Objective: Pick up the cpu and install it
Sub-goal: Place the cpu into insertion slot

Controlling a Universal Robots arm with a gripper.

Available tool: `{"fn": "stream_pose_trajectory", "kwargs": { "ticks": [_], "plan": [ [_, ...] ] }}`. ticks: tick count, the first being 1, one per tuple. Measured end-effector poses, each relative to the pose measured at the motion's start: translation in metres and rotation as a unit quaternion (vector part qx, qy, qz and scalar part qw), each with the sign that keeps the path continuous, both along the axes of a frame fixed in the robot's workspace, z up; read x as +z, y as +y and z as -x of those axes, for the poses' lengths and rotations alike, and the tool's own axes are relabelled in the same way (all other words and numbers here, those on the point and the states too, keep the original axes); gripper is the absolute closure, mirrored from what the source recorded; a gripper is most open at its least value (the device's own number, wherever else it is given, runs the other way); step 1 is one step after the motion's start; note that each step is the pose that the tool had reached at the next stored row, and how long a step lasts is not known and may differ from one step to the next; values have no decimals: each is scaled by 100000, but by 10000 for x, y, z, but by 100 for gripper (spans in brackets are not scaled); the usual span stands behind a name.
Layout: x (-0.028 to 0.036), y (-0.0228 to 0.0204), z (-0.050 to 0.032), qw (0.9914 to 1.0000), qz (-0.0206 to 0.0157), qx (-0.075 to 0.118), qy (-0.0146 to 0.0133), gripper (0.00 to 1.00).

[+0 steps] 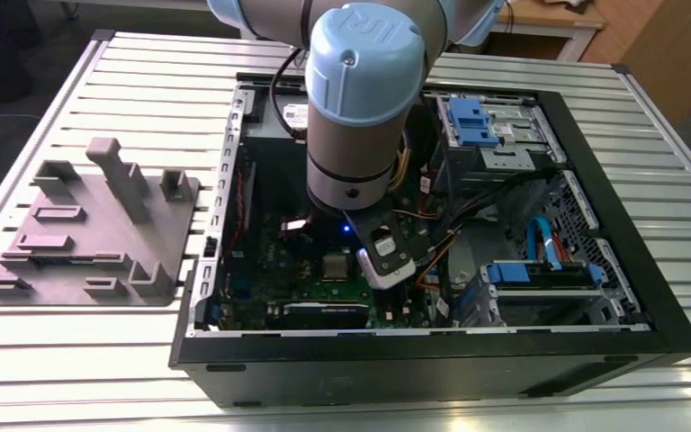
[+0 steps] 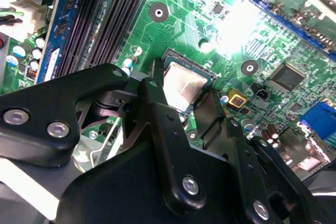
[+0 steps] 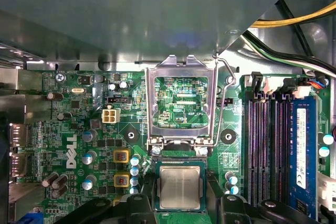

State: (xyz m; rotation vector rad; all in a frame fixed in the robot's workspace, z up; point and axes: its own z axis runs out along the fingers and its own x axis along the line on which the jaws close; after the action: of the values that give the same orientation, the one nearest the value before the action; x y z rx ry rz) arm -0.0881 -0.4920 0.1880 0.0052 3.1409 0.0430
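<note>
First wrist view, lower centre: cpu (image 3: 180, 187) seated in socket (image 3: 155, 179), load plate (image 3: 151, 103) unlatched; end effector (image 3: 181, 208) astride it, grip cannot be told.

The cpu (image 3: 179, 187) is a small, flat, square chip with a silvery-grey metal top. It lies level, seated inside the dark socket frame (image 3: 154, 184) on the green motherboard (image 3: 142, 129).

Arm (image 1: 363, 90): 1 arm, its grey tube hanging near-vertical under a pale-blue joint cap (image 1: 363, 49).
Gripper (image 3: 181, 205): black, aimed down.
Fingers (image 3: 134, 203) (image 2: 157, 114): 2, spread apart in both wrist views.
</note>
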Motion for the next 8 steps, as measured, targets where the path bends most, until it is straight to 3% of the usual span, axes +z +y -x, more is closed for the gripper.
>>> {"fn": "stream_pose_trajectory", "kwargs": {
  "ticks": [8],
  "plan": [
    [18, 1, 1, 100000, -39, -4, -11, 53]
  ]
}}
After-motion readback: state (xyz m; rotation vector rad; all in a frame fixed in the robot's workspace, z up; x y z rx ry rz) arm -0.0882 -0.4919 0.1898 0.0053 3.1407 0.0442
